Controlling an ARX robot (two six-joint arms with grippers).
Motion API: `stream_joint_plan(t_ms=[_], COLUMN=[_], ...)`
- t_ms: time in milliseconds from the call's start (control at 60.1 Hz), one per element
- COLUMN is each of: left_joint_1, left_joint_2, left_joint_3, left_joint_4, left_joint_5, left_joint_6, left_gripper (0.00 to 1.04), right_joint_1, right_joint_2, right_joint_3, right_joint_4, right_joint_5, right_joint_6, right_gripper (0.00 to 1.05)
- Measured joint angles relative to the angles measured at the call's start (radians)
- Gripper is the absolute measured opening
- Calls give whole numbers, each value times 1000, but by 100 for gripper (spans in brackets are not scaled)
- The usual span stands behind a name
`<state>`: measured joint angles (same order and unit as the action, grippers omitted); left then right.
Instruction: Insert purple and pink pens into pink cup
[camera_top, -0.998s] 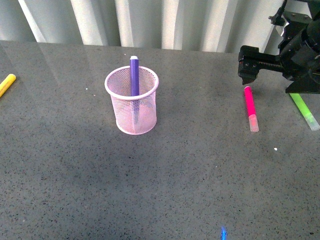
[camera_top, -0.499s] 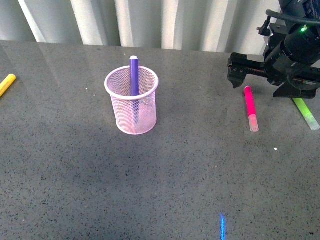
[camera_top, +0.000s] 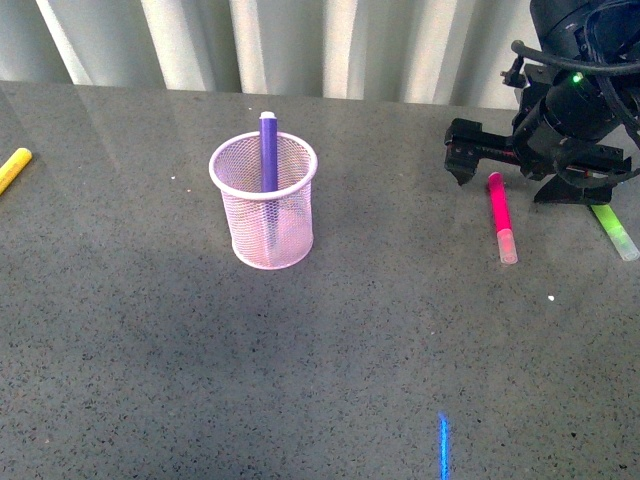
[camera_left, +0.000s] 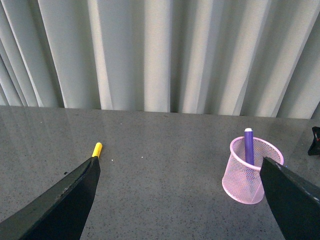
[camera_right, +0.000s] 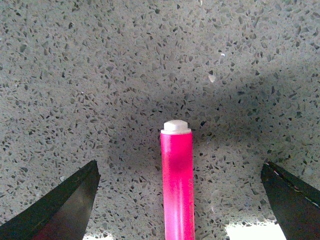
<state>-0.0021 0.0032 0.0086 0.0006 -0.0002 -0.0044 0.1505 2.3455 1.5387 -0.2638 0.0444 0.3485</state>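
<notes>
Starting at the far left of the grey speckled worktop (camera_top: 150, 330): yellow marker (camera_top: 14, 167), lying flat, partly cut off by the edge of the front view. Next, left hand (camera_left: 178, 167) spread wide and holding nothing, its dark fingers (camera_left: 70, 200) framing marker and cup in the left wrist view, well back from both. Further right, pink cup (camera_top: 264, 205) standing upright, well apart from everything else on the surface. Inside it already, purple pen (camera_top: 269, 150), near-vertical against the far side of the rim, white end poking above it. Well right of the cup, right hand (camera_right: 178, 165) low over the worktop, spread wide and empty, one finger on either side of the pink pen (camera_top: 499, 215) without touching it. Pink pen flat on the worktop, outside the cup, clear cap toward the camera, white end under the hand. Near it on the right, lime-green marker (camera_top: 613, 230), also flat, far end hidden behind the arm.
</notes>
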Motion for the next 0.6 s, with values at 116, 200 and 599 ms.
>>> stream_joint_plan(t_ms=[116,200,599], left_joint_1=[0,0,0], left_joint_2=[0,0,0], left_joint_3=[0,0,0], left_joint_4=[0,0,0], left_joint_5=[0,0,0], left_joint_6=[0,0,0], left_gripper=[98,98,98], right_joint_1=[5,8,30], right_joint_2=[12,18,29], right_joint_3=[21,30,39], right_joint_4=[-11,-16,-18], right_joint_5=[3,5,14], right_joint_6=[1,1,1], right_gripper=[98,98,33])
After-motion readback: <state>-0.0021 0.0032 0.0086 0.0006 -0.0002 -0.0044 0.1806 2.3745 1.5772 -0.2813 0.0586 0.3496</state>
